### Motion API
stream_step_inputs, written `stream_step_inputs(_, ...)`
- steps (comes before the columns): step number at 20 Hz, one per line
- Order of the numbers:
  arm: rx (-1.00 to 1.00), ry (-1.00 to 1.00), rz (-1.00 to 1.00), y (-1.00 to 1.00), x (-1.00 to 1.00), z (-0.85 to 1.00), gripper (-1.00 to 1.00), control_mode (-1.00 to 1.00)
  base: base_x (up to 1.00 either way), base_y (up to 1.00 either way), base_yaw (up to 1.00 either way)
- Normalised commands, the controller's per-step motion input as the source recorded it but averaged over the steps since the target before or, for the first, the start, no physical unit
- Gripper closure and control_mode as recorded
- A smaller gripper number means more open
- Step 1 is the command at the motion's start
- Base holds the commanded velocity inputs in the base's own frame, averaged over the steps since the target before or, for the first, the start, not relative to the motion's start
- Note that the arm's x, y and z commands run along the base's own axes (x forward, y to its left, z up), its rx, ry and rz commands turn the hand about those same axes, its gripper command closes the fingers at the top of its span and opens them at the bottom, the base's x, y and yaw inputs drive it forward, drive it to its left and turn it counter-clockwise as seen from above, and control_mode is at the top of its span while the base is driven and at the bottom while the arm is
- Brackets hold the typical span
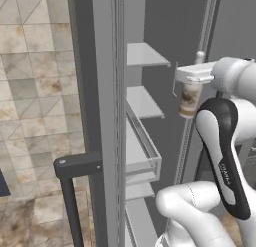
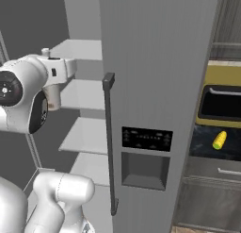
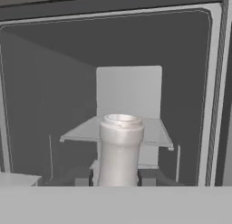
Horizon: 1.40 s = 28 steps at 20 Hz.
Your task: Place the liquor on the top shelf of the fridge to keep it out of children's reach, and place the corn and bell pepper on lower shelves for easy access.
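While gripper (image 3: 116, 177) clamps liquor (image 1: 190, 97), bottle hangs before fridge (image 1: 170, 26) shelves.

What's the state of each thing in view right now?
gripper: shut on the bottle
bottle: upright, held in the air in front of the open fridge
fridge: left door open, right door shut
top shelf: bare on the part in view
corn: lying on the dark counter right of the fridge, below the yellow toaster oven

Simulated kitchen: open grey fridge (image 2: 155, 62) with white shelves (image 1: 142, 102), dispenser panel (image 2: 146, 139), yellow toaster oven (image 2: 221, 101), tiled floor (image 1: 35, 101).
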Motion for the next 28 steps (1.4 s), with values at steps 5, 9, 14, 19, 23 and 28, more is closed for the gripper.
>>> stream_step_inputs(5, 0.02, -0.02, 0.02, 0.24, 0.08, 0.18, 1.00, -1.00, 0.00, 0.00, 0.00)
stream_step_inputs(9, 0.00, 0.03, 0.00, 0.01, 0.31, 0.38, 1.00, -1.00, 0.00, 0.00, 0.00)
stream_step_inputs(14, 0.00, 0.01, 0.00, 0.04, 0.42, 0.30, 1.00, -1.00, 0.00, 0.00, 0.00)
stream_step_inputs(19, -0.02, 0.00, 0.00, 0.16, 0.49, 0.01, 1.00, -1.00, 0.00, 0.00, 0.00)
stream_step_inputs(23, -0.03, 0.00, 0.00, 0.15, 0.55, 0.00, 1.00, -1.00, 0.00, 0.00, 0.00)
stream_step_inputs(28, -0.05, 0.00, 0.00, 0.04, 0.51, 0.07, 1.00, -1.00, 0.00, 0.00, 0.00)
